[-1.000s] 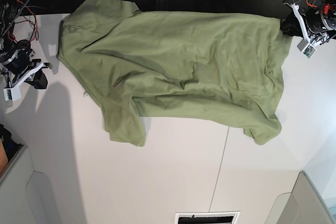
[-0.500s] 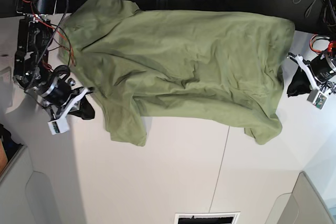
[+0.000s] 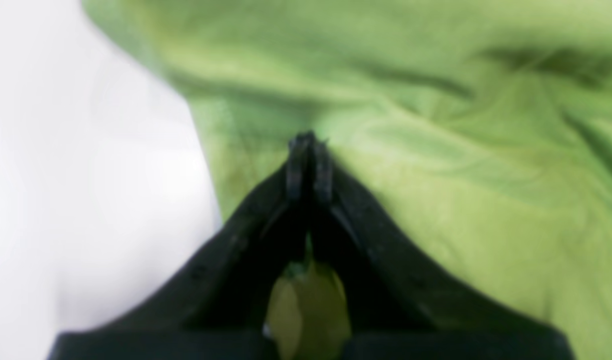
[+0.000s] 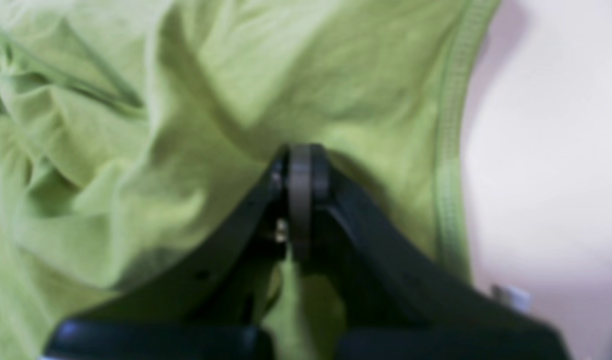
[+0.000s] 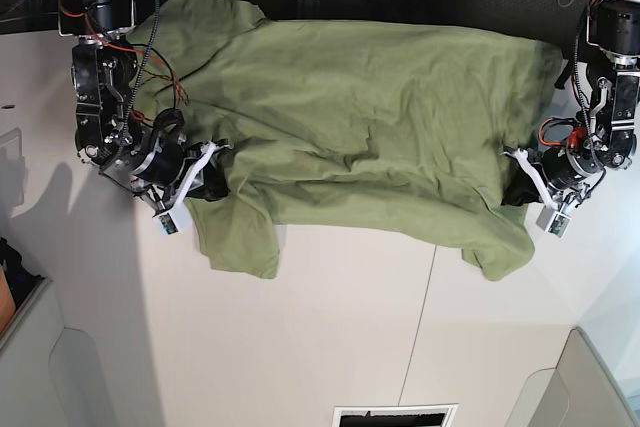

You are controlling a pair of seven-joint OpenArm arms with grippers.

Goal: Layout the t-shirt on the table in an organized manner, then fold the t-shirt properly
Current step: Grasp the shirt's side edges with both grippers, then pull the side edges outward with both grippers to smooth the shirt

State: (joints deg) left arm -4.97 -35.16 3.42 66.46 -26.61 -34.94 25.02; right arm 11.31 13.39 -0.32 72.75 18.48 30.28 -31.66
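Both arms moved inward, left gripper and right gripper shut and empty above t-shirt edges

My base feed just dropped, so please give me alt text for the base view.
An olive t-shirt lies spread but wrinkled across the far side of the white table. The right gripper and left gripper sit at its opposite side edges, fingers closed and empty above the cloth.
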